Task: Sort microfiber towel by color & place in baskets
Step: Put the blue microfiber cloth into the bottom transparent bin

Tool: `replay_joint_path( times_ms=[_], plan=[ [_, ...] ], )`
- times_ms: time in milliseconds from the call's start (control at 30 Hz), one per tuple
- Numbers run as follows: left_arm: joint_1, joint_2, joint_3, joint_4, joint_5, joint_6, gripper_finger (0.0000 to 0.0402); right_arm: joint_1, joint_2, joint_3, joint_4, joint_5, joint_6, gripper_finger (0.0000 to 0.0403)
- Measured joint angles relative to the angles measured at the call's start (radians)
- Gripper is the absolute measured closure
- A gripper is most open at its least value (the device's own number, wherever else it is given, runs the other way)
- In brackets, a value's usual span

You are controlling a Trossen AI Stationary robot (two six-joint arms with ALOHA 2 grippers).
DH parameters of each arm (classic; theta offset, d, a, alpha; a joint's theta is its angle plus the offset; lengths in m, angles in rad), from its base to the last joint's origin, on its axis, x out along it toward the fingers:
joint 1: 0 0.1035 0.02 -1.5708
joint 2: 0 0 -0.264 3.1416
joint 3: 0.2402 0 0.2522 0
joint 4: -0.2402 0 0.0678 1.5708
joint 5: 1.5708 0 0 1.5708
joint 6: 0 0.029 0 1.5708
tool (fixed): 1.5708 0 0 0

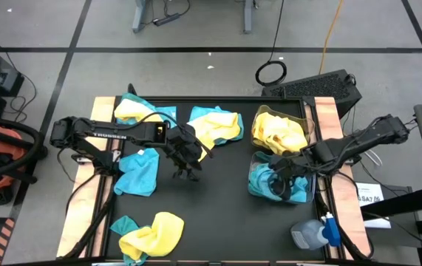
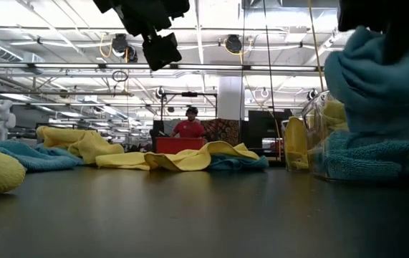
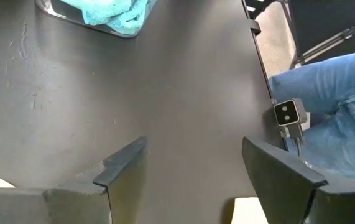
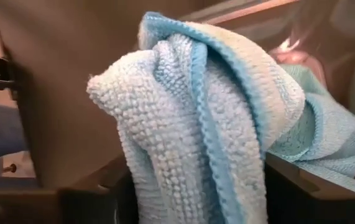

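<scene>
Microfiber towels, small soft cloths in bright yellow and teal-blue, lie spread over the dark table: a mixed heap near the far edge, another yellow and teal pile toward the far left corner, a single teal cloth near the left edge, and a yellow and teal pair at the near edge. Two clear plastic rectangular baskets stand by the right edge, the farther basket full of yellow cloths, the nearer basket holding teal ones. The right gripper hangs over the nearer basket, its fingers apart with a teal towel draped between them. The left gripper hovers open above the bare table middle.
</scene>
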Motion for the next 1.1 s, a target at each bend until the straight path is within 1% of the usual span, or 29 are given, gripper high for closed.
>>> replay_joint_path(
  times_ms=[100, 233, 567, 700, 767, 867, 967, 1100],
  plan=[
    [0.000, 0.000, 0.000, 0.000, 0.011, -0.001, 0.0140, 0.000, -0.007, 0.026, -0.028, 0.016, -0.007, 0.0180],
    [0.000, 0.000, 0.000, 0.000, 0.013, -0.001, 0.0140, 0.000, -0.009, 0.027, -0.059, 0.016, -0.013, 0.0179],
    [0.000, 0.000, 0.000, -0.046, 0.017, 0.006, 0.0140, -0.001, -0.011, 0.027, -0.044, 0.002, -0.036, 0.0149],
    [0.000, 0.000, 0.000, -0.046, 0.017, 0.007, 0.0139, -0.001, -0.011, 0.027, -0.060, 0.002, -0.014, 0.0153],
    [0.000, 0.000, 0.000, -0.046, 0.017, 0.008, 0.0139, -0.001, -0.011, 0.027, -0.073, 0.002, 0.002, 0.0168],
    [0.000, 0.000, 0.000, -0.049, 0.023, 0.008, 0.0139, -0.001, -0.011, 0.027, -0.072, 0.004, 0.011, 0.0210],
    [0.000, 0.000, 0.000, -0.073, 0.024, 0.008, 0.0139, -0.001, -0.011, 0.027, -0.071, 0.003, 0.006, 0.0271],
    [0.000, 0.000, 0.000, -0.114, 0.024, 0.006, 0.0139, -0.001, -0.011, 0.027, -0.072, 0.002, -0.031, 0.0367]
  ],
)
